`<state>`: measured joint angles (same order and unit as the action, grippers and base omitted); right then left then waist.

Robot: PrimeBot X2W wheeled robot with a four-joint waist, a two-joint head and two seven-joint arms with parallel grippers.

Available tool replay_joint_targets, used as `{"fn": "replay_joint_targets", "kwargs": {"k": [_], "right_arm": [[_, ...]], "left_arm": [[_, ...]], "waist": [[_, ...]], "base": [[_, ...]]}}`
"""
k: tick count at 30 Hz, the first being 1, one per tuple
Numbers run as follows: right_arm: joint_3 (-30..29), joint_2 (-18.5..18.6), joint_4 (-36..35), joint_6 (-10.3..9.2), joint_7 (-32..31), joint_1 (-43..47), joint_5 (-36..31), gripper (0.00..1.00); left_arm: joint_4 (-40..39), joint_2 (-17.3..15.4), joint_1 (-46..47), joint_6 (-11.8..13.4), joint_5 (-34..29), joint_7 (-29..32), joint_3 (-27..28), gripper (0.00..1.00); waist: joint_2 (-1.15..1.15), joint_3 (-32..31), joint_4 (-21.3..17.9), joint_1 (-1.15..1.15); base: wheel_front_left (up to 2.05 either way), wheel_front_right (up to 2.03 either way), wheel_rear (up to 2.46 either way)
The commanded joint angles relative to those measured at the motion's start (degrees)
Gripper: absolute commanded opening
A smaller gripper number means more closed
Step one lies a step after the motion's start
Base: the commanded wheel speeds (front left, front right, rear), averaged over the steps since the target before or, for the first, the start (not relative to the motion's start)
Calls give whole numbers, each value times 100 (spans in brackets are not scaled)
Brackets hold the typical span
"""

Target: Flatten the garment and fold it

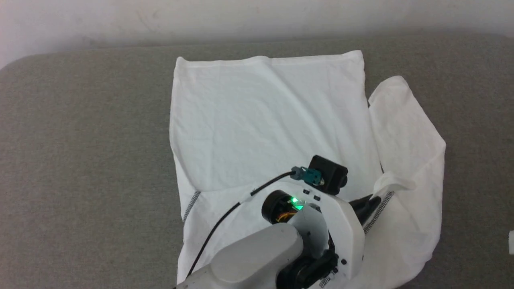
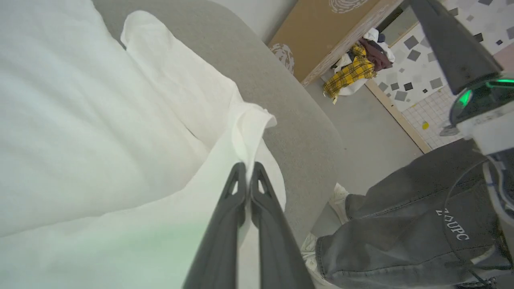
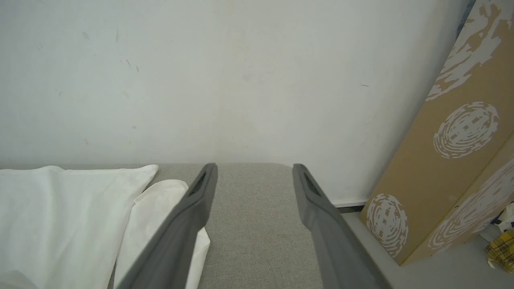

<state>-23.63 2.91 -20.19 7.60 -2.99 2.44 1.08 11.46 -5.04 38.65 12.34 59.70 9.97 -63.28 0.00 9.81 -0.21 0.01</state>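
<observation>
The garment (image 1: 265,120) lies spread mid-bed (image 1: 80,140), hem to the far edge, as the left gripper (image 2: 245,167) clamps its fingers on a fold at the right shoulder seam, apparently to draw the splayed sleeve (image 1: 409,132) inward, while the right gripper (image 3: 255,166) hangs toward the far right corner, fingers wide and empty.

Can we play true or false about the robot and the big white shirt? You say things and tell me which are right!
1. The left gripper is pinching the white shirt. True.
2. The right gripper is holding some cloth. False: its fingers are wide open with nothing between them.
3. The shirt lies on a grey fabric surface. True.
4. The shirt is folded into a small neat square. False: its body is spread out, and a sleeve sticks out loosely to one side.
</observation>
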Motion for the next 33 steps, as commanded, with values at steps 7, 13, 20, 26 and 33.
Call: {"fn": "replay_joint_targets", "kwargs": {"k": [7, 13, 20, 26, 33], "right_arm": [[244, -3, 88, -11, 54, -217, 57, 100], [350, -3, 193, -11, 101, -260, 75, 100], [460, -3, 335, -11, 114, -313, -16, 100], [421, -3, 373, -11, 85, -205, -19, 100], [392, -3, 312, -11, 42, -97, -11, 100]], "left_arm": [[1265, 178, -80, -219, -182, -169, -464, 0], [1802, 211, -97, -308, -89, -330, -576, 31], [2011, 215, -118, -310, 69, -335, -843, 100], [1664, 215, 87, -392, 286, -469, -883, 100], [1170, 211, 465, -513, 558, -875, -471, 100]], "waist": [[0, 468, -629, -1], [0, 549, -744, -1], [0, 399, -736, -1], [0, 169, -516, -1], [0, -4, -208, -1]], "base": [[0, 0, 0], [0, 0, 0], [0, 0, 0], [0, 0, 0], [0, 0, 0]]}}
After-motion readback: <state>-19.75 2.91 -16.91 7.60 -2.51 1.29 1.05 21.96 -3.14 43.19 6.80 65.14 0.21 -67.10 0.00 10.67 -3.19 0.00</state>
